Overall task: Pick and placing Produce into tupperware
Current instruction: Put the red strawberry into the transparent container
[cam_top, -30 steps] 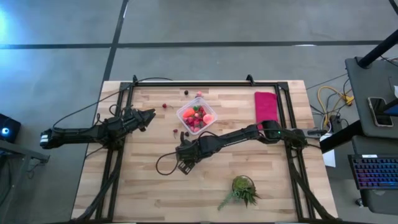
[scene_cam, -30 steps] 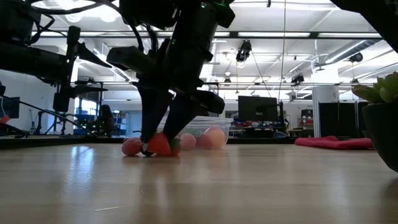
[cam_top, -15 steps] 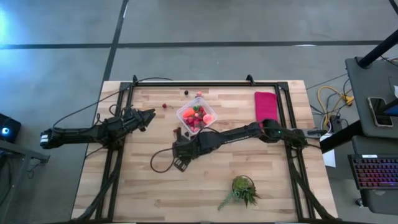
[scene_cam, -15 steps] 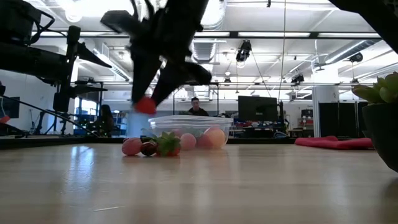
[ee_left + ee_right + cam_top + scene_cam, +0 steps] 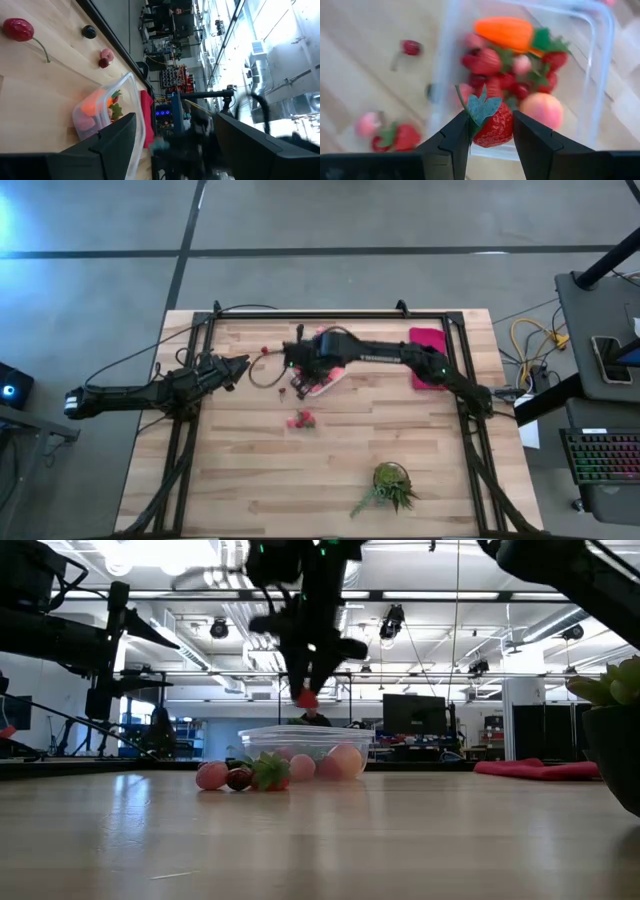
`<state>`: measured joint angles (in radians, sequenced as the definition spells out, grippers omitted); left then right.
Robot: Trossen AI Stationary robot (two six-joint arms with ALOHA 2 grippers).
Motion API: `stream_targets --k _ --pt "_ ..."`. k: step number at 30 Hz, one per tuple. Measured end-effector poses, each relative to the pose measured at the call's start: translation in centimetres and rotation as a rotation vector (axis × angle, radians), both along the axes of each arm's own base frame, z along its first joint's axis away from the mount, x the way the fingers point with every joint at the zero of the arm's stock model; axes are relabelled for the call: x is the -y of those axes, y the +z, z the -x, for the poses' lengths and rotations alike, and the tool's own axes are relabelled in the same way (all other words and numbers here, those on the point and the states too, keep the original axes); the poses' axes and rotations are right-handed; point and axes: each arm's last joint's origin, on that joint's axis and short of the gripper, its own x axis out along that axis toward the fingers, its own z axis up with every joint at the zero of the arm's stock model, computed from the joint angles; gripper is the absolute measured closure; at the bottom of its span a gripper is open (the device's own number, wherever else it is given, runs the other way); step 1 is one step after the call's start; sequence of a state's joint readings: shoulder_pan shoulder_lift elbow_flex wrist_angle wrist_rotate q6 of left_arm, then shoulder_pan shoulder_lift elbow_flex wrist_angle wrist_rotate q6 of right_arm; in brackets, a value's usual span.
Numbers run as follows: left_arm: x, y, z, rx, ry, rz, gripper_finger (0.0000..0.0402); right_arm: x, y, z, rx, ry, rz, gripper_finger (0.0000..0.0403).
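While the left arm waits at the table's left side, the high view shows the right gripper (image 5: pixel 303 376) reaching across to the left edge of the tupperware (image 5: pixel 330 372) in the far middle of the wooden table (image 5: pixel 250 480). A small clump of loose produce (image 5: pixel 300 420) lies nearer, apart from the container, a cherry (image 5: pixel 264 350) sits to its far left, a magenta cloth (image 5: pixel 428 340) lies at far right, and a green spiky plant (image 5: pixel 390 483) stands near the front. The left gripper (image 5: pixel 238 366) points toward the container, well apart from it.

From table height, the right gripper (image 5: pixel 308 692) hangs above the clear tupperware (image 5: pixel 305 736) with a red piece at its tip; pink and red pieces (image 5: pixel 240 776) rest on the wood just left of it.

Looking from the left wrist, that arm's fingers (image 5: pixel 115 145) stand wide with nothing between them; the tupperware (image 5: pixel 107 117), the cherry (image 5: pixel 18 29) and a dark berry (image 5: pixel 89 32) lie ahead.

Looking from the right wrist, the fingers (image 5: pixel 455 140) clamp a toy strawberry (image 5: pixel 492 125) over the container's edge (image 5: pixel 602 75), which holds an orange carrot-like piece (image 5: pixel 505 32), a peach-coloured ball (image 5: pixel 542 110) and what seem to be more strawberries (image 5: pixel 482 62).
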<state>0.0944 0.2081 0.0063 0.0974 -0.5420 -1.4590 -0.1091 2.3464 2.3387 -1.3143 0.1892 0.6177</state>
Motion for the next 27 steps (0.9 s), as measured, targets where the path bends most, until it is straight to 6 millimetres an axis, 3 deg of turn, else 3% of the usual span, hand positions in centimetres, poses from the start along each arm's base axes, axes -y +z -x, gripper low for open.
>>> stream_targets --k 6,16,21,27 --pt "0.0 0.0 0.0 0.0 0.0 0.0 0.0146 2.9 -1.2 0.8 -0.076 -0.05 -0.03 0.0258" --pt "0.0 0.0 0.0 -0.001 0.0 0.0 0.0146 2.8 -1.1 0.5 -0.047 -0.02 -0.01 0.0185" --pt "0.0 0.0 0.0 -0.002 0.0 0.001 0.0146 1.0 -1.0 0.2 -0.047 0.061 -0.022 0.0165" --pt "0.0 0.0 0.0 -0.001 0.0 0.0 0.0146 -3.7 -1.0 -0.2 -0.047 0.206 -0.077 0.0163"
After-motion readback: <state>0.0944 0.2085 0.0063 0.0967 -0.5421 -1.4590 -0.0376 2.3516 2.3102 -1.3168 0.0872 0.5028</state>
